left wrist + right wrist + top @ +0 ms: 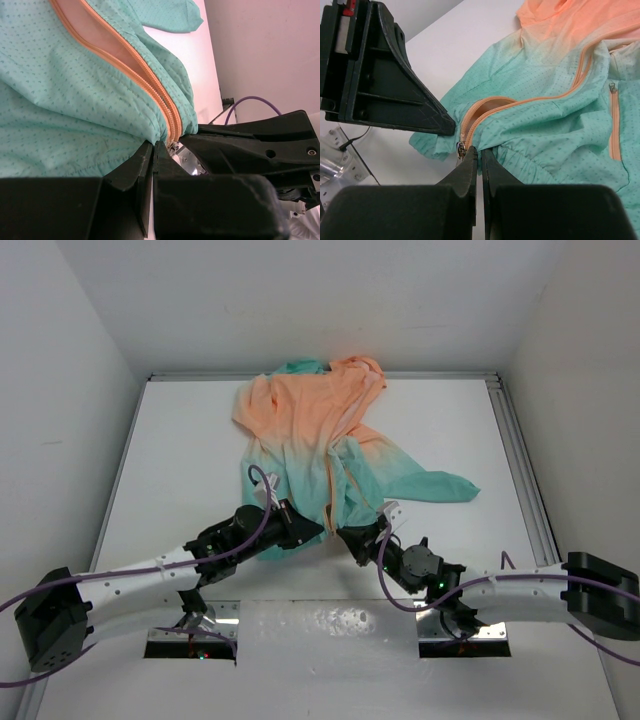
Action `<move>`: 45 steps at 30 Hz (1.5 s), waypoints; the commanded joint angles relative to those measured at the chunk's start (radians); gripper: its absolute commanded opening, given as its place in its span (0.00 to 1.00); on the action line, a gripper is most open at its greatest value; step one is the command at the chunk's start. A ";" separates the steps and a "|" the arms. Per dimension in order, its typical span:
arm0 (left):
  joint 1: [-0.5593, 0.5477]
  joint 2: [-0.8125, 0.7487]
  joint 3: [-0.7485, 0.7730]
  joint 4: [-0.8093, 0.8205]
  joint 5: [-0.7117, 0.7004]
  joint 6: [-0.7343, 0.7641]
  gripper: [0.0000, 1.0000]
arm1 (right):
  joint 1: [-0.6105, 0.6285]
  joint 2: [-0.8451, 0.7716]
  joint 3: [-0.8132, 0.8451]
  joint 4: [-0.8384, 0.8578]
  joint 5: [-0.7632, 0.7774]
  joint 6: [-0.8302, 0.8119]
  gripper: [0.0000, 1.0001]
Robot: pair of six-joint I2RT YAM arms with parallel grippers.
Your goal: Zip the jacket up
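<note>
At the zipper's (150,90) base, left hand (316,530) and right hand (346,537) pinch the jacket (310,420).

You are looking at the jacket (310,430) lying across the far middle of the table (190,470), with its upper half pointing toward the far edge and its hem pointing toward the arms. One sleeve (435,483) is stretching out to the right. The left gripper (153,147) and the right gripper (479,152) are meeting side by side at the near hem, nearly touching each other. Each is pinching cloth on its own side of the front zipper (540,97). The zipper slider (461,148) is sitting at the hem, just left of the right gripper's fingertips. A pocket zipper (615,125) is lying to the right of the front zipper.
</note>
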 commanded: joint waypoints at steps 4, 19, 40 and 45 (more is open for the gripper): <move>0.009 0.000 -0.006 0.059 0.005 -0.011 0.00 | 0.010 0.005 0.039 0.068 0.015 -0.008 0.00; 0.009 -0.004 -0.014 0.059 0.017 -0.019 0.00 | 0.010 0.013 0.053 0.077 0.023 -0.021 0.00; 0.003 -0.035 -0.030 0.024 -0.006 -0.022 0.00 | 0.013 0.095 0.148 -0.013 0.047 -0.019 0.00; -0.002 -0.049 -0.027 0.013 0.002 -0.009 0.00 | 0.014 0.089 0.210 -0.157 0.067 0.025 0.00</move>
